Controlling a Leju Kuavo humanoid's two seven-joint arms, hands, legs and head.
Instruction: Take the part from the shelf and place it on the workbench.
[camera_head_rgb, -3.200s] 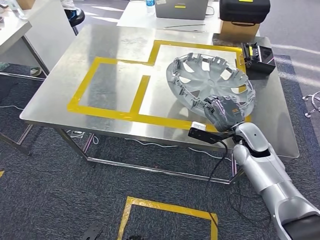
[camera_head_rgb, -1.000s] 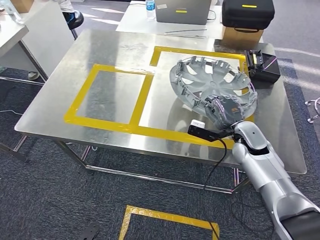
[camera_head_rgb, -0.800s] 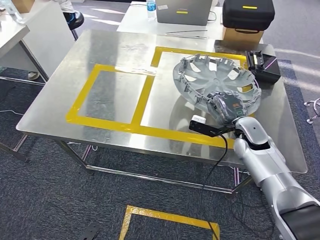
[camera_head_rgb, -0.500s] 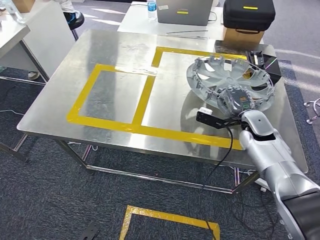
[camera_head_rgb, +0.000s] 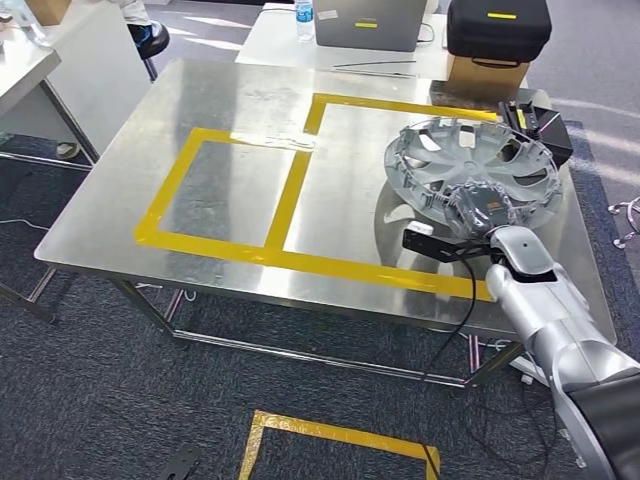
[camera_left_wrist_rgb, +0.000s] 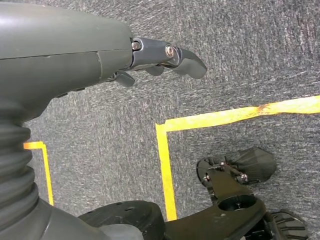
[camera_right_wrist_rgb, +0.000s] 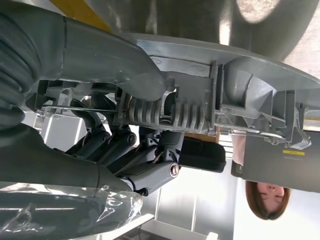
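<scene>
one hubcap, right hand gripping

Silver hubcap, yellow-taped steel workbench

Workbench top was brushed metal, glossy, reflective, marked with matt yellow tape. Wheel cover looked like silver-grey plastic, smooth satin finish, ribbed clips on rim. Right hand was dark plastic under clear shiny film; arm shell smooth silver. Floor carpet was rough speckled grey cloth. Black case was matt.
</scene>
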